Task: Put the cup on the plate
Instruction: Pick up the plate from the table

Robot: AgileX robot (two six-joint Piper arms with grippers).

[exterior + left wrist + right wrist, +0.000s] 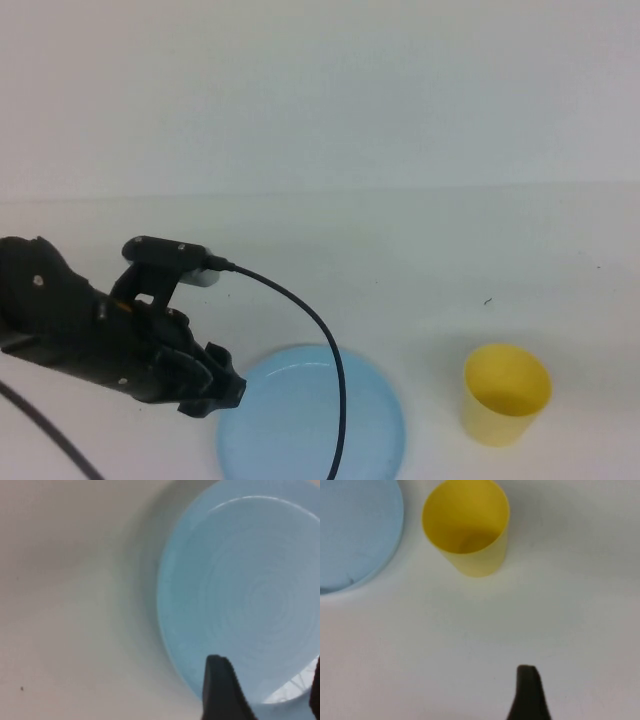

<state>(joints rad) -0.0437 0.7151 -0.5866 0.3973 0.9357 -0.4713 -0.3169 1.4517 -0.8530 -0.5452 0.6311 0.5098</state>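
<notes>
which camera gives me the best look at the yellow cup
The right wrist view: the cup shows whole and large, upright, beside the plate. The high view shows it small at the table's edge. The left wrist view misses it.

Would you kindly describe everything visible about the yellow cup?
The cup is a plain yellow, plastic-looking tumbler without a handle, slightly tapered, standing upright, mouth open and empty. It rests on the white table, right of the blue plate and apart from it. Neither the left gripper nor the right gripper touches it.

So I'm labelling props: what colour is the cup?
Plain yellow cup, clearest in the right wrist view; it stands beside the plate.
</notes>
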